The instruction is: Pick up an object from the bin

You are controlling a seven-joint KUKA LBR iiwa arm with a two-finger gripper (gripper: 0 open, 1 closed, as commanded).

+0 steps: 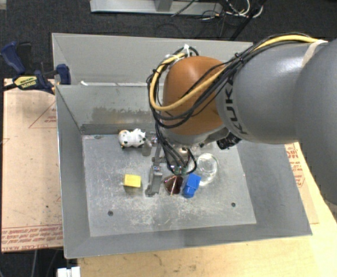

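My gripper (152,188) reaches down to the bin floor near the middle, under the arm's orange dome. Just left of it lies a small yellow block (132,181). Close on its right sits a dark brown, reddish object (172,184), and beside that a blue piece (191,186). A clear round plastic thing (206,167) lies behind the blue piece. A white toy with black spots rests near the back wall, up and to the left of the gripper.
The arm and its cables cover the back right part of the bin. Grey floor lies open in front and to the left of the things. The bin's walls slope up on all sides.
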